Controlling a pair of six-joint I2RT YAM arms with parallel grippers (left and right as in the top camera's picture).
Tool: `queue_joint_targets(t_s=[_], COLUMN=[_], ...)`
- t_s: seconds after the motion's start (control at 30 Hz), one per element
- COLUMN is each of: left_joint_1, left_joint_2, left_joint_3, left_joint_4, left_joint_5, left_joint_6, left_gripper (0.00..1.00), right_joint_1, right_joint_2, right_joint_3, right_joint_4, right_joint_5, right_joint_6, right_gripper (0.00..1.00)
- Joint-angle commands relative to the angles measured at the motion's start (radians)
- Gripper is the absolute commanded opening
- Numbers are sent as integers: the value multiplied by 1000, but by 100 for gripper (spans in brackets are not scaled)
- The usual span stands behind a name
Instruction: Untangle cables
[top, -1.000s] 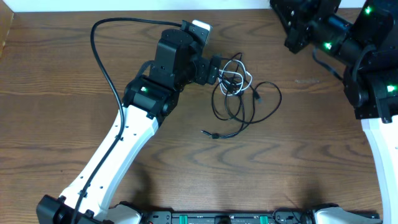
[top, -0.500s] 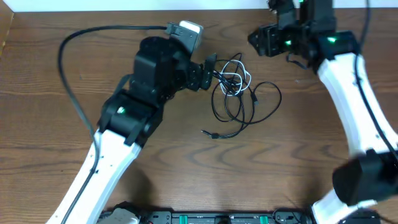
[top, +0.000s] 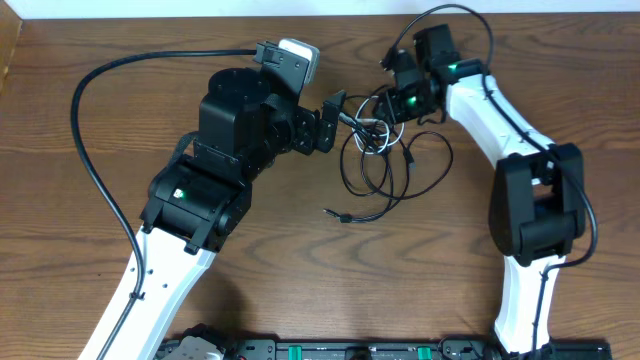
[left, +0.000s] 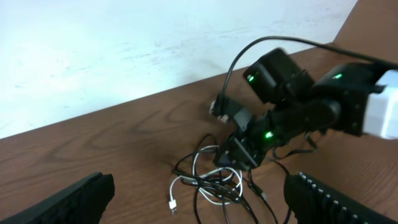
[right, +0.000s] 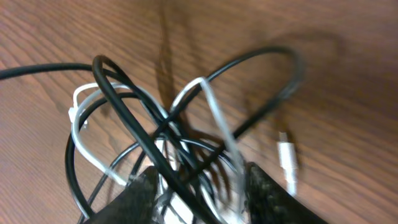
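Three thin cables (top: 378, 140), two black and one white, lay knotted in one heap on the wooden table (top: 520, 330), toward its far edge and between the two arms. Loose black loops trailed from the knot toward the near side, one ending in a small plug (top: 335, 213).

Left gripper (top: 335, 120) was stationed high above the table, to the left of the heap. Its fingers (left: 74, 199) stood wide apart and held nothing. In my judgement it was posted there to take one side of the knot once a strand was offered.

Right gripper (top: 393, 103) was lowered onto the top of the knot. Its wrist view, though blurred, showed its fingers (right: 144, 194) parted and straddling several crossed strands, the white cable (right: 84, 134) among them. The jaws were open, with cords between them and no clamping visible. A white plug (right: 286, 155) lay free just outside the right-hand finger.

Assessment: the placement suited a pull from opposite sides. No strand had been separated, so the task stood near its start. Closing on several strands at once risked dragging the whole heap.
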Motion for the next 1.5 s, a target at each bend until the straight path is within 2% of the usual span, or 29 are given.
queue_joint_targets(t_s=[0.0, 0.07, 0.37, 0.6, 0.83, 0.9, 1.03, 1.3, 1.4, 1.47], left_joint_1=[-2, -2, -1, -1, -2, -2, -2, -2, -2, -2], left_joint_2=[-3, -3, -2, 28, 153, 169, 159, 159, 143, 113], left_joint_3=[25, 25, 25, 25, 25, 25, 25, 25, 25, 27], left_joint_4=[1, 1, -2, -2, 24, 62, 111, 83, 85, 93], left_joint_5=[5, 5, 5, -3, 10, 71, 76, 77, 145, 163], left_joint_6=[-5, -5, -4, 0, -1, -1, -5, -5, -39, -109], left_gripper=[92, 92, 92, 92, 91, 90, 90, 90, 91, 91], right_joint_1=[32, 42, 45, 42, 43, 43, 43, 43, 43, 43], right_joint_2=[15, 15, -43, -285, -530, -571, -591, -589, -582, -560], right_joint_3=[6, 6, 52, 245, 277, 277, 277, 275, 275, 275], right_joint_4=[5, 12, 26, -71, -140, -177, -246, -253, -253, -252], right_joint_5=[-13, -6, 1, 1, 2, 5, 5, 63, 136, 152], right_joint_6=[-22, -21, -10, -10, -9, -9, -10, -10, -11, -22], right_gripper=[42, 1, 1, 1, 1, 1, 1, 1, 1, 1])
